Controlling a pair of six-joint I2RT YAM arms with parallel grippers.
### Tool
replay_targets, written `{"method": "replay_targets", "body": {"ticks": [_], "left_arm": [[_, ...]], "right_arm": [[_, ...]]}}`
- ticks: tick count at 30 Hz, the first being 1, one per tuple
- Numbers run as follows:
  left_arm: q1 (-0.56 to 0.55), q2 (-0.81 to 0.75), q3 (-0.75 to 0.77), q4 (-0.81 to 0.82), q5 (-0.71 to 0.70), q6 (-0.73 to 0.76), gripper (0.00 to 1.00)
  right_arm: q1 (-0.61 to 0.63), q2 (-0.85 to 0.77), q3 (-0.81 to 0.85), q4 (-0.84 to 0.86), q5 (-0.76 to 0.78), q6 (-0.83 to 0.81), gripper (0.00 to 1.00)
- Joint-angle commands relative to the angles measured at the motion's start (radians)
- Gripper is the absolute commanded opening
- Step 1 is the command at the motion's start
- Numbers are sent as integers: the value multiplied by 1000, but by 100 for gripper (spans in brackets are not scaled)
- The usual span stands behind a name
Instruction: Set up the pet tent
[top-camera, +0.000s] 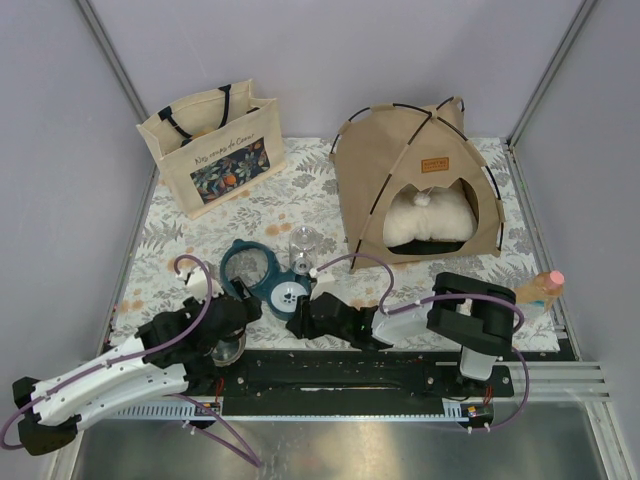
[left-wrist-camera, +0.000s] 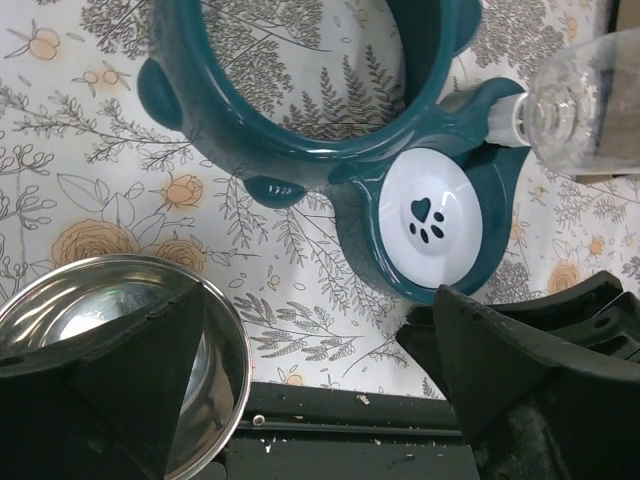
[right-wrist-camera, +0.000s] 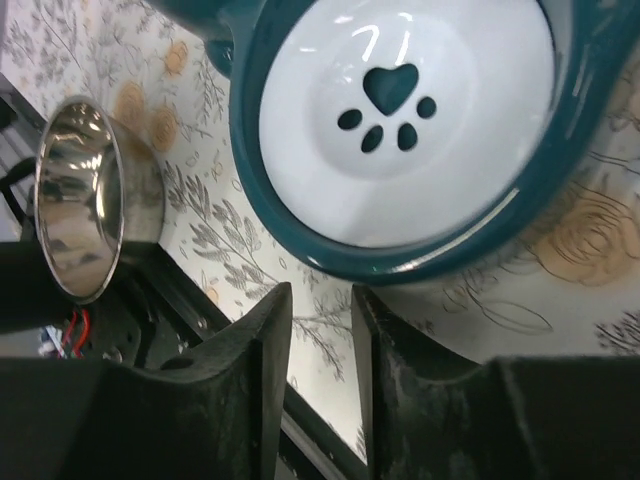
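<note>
Floral-print tablecloth (top-camera: 300, 200); tan fabric pet tent with black poles (top-camera: 400, 170) stands far right, doorway facing arms. Right gripper (right-wrist-camera: 320, 300) nearer, tent ahead-right of it; jaws nearly together, empty. Left gripper (left-wrist-camera: 320, 350) spread wide, empty.

The left gripper (left-wrist-camera: 320, 400) is raised, jaws spread wide and empty, while the right gripper (right-wrist-camera: 322, 365), stretched leftward toward it, holds its jaws a narrow, empty gap apart.

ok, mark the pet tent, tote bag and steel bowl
pet tent (top-camera: 380, 170): top view, left fabric panel.
tote bag (top-camera: 228, 168): top view, front floral print.
steel bowl (left-wrist-camera: 90, 300): left wrist view, inner wall.
</note>
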Motion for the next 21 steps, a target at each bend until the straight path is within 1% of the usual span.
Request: {"method": "replay_targets", "body": {"ticks": [1,4,9,11,17,21], "left_arm": [[3,24,-13,-21,-48,-135,99],[5,67,-7,-50,-44,-163,97],[8,126,-9,-56,-36,-202,95],[14,144,-13,-42,-28,-202,94],[51,189,-25,20,4,-142,93],[89,215,-41,64,36,-100,92]], "right_arm": [[32,89,4,152,104,69,37],[32,88,-2,124,162,86,34],[10,57,6,52,257,63,33],[-29,51,12,18,257,69,33],[-146,27,-8,23,201,58,34],[-181,17,18,-11,167,23,37]]}}
